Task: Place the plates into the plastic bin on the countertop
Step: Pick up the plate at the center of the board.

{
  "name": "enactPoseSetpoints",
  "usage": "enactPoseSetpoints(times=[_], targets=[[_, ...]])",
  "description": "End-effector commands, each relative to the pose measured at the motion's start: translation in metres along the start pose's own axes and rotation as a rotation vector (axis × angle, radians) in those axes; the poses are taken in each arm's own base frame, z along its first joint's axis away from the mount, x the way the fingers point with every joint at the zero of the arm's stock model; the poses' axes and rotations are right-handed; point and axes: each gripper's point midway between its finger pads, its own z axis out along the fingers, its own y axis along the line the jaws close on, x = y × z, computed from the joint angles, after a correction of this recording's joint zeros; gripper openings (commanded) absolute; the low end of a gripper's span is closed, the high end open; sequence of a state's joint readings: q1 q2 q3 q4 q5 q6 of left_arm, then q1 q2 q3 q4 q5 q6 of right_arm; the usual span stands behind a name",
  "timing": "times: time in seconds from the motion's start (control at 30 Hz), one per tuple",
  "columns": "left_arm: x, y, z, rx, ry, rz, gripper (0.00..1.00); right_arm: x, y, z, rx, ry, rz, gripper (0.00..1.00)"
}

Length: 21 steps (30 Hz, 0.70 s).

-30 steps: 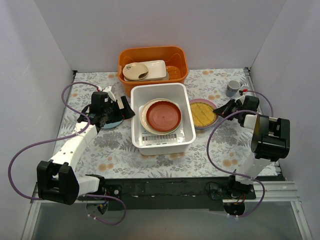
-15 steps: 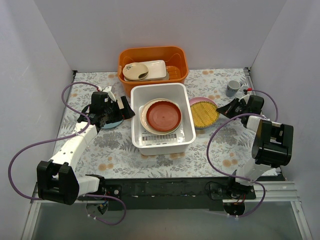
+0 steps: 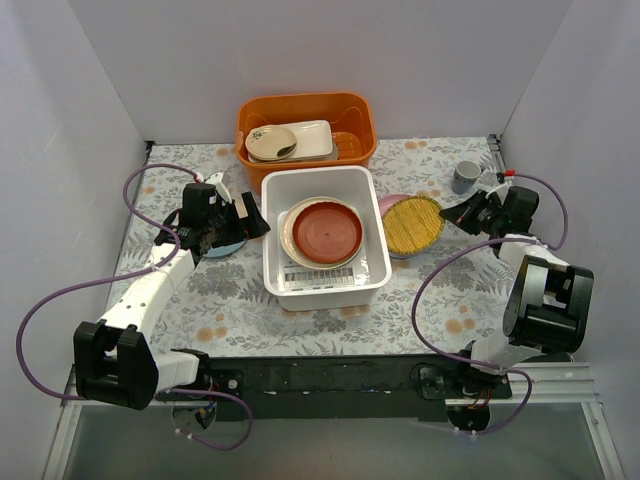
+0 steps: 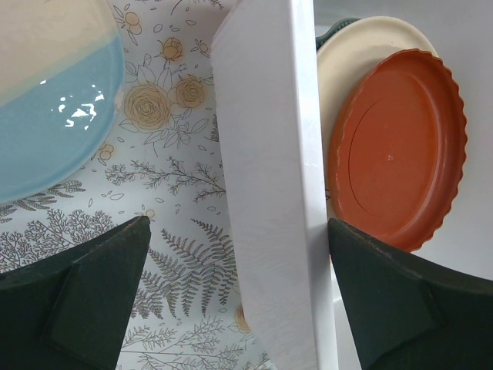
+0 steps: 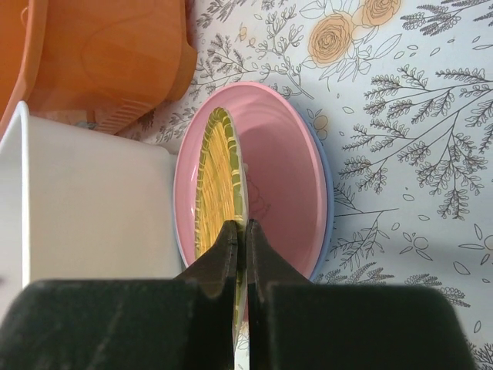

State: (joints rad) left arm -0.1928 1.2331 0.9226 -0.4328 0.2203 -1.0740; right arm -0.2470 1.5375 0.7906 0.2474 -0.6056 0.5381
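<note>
The white plastic bin (image 3: 330, 292) sits on the countertop (image 3: 230, 300) and holds a red-brown plate (image 3: 327, 231) stacked on a cream plate (image 3: 289, 232); a green edge beneath may be a third. The left gripper (image 4: 237, 231) hangs wide open astride the bin's left wall, with a light blue plate (image 4: 46, 131) just left. Right of the bin, the right gripper (image 5: 240, 254) pinches the yellow woven plate (image 5: 214, 185), tilted up off the pink plate (image 5: 281, 185). Farthest, the orange tub (image 3: 250, 120) holds a beige dish (image 3: 270, 142) and a white tray (image 3: 318, 138).
</note>
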Motion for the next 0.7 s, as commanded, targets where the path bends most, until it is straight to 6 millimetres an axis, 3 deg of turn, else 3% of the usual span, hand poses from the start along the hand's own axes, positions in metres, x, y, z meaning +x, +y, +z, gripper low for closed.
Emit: enactPoseSetpoints(times=[0.0, 0.67], targets=[[0.0, 0.005, -0.005, -0.02, -0.016, 0.009, 0.98, -0.016, 0.017, -0.011, -0.035, -0.044, -0.047, 0.01], [0.0, 0.006, -0.004, -0.022, -0.015, 0.007, 0.98, -0.044, 0.037, -0.035, -0.023, -0.129, -0.104, 0.01]])
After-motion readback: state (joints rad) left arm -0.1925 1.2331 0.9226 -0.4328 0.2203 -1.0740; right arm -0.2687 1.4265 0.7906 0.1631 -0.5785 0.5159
